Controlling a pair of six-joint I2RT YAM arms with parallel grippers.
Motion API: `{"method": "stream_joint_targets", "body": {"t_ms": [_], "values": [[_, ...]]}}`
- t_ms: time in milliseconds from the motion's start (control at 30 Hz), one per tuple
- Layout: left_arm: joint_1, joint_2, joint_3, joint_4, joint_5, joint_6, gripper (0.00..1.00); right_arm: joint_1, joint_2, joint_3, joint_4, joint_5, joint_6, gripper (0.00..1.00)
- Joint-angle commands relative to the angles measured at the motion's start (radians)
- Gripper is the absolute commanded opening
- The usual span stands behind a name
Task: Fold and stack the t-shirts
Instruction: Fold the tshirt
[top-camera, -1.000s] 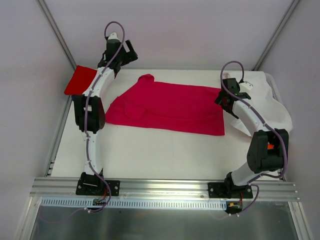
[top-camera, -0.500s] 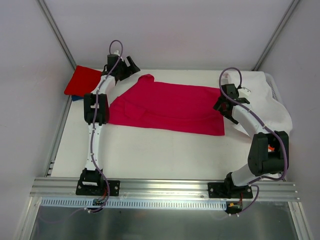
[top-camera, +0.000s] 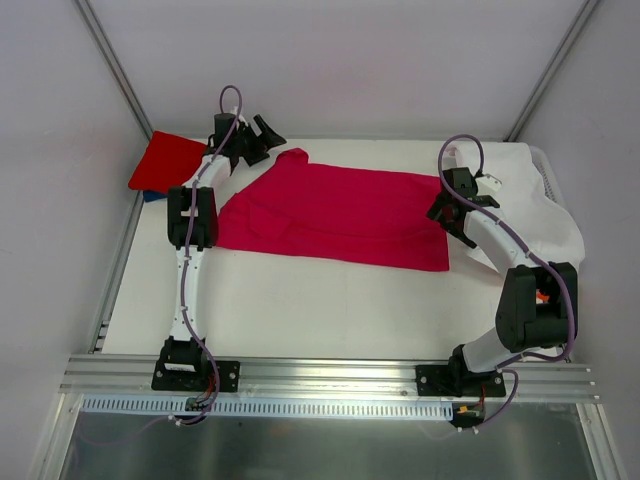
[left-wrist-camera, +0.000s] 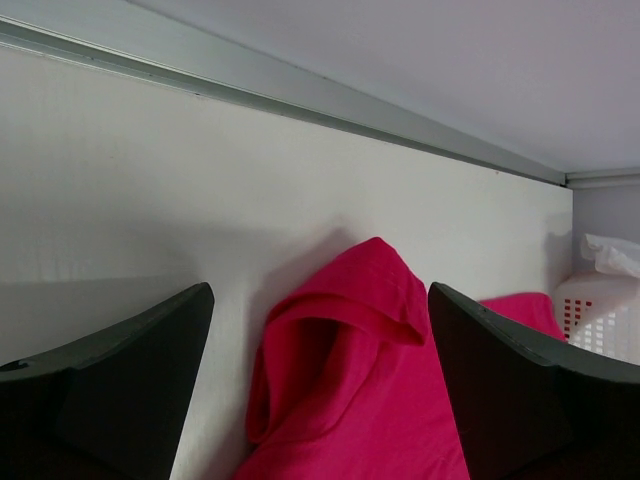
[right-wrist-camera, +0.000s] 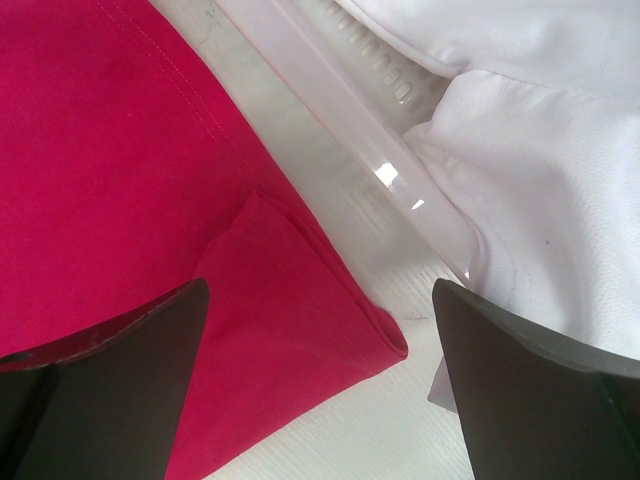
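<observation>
The crimson-pink t-shirt (top-camera: 340, 212) is spread on the counter (top-camera: 300, 300) — peaked end just ahead of the released left gripper (left-wrist-camera: 318, 292), folded corner beneath the released right gripper (right-wrist-camera: 320, 288).

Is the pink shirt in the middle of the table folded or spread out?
Partly folded: the crimson-pink t-shirt lies as a long band, and the right wrist view shows its corner doubled over. Not yet compact.

The left arm (top-camera: 190, 215) is stretching far forward, left gripper (top-camera: 266, 133) holding its jaws wide apart. The right arm (top-camera: 500, 235) is bending sharply, right gripper (top-camera: 452, 222) likewise gaping.
</observation>
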Motion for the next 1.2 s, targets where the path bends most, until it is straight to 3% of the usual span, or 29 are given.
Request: {"method": "stream_joint_targets", "body": {"t_ms": [0, 233, 533, 900, 1033, 1167], "values": [[-0.014, -0.005, -0.029, 0.022, 0.068, -0.042, 0.9, 0.0, -0.012, -0.004, 0.007, 0.027, -0.015, 0.99], [-0.036, 0.001, -0.042, 0.041, 0.119, -0.053, 0.84, 0.0, 0.008, -0.001, 0.012, 0.021, -0.012, 1.0], [-0.059, 0.01, -0.049, 0.054, 0.145, -0.057, 0.63, 0.0, 0.016, -0.001, 0.013, 0.019, -0.015, 0.99], [-0.065, -0.013, -0.078, 0.043, 0.095, -0.037, 0.0, 0.0, 0.025, 0.001, 0.02, 0.004, -0.015, 0.99], [-0.071, -0.043, -0.104, 0.041, 0.068, -0.004, 0.0, 0.001, 0.028, -0.019, 0.049, -0.013, -0.027, 0.99], [-0.071, -0.122, -0.152, 0.041, 0.024, 0.059, 0.0, 0.003, 0.043, -0.038, 0.183, -0.111, -0.098, 0.99]]}}
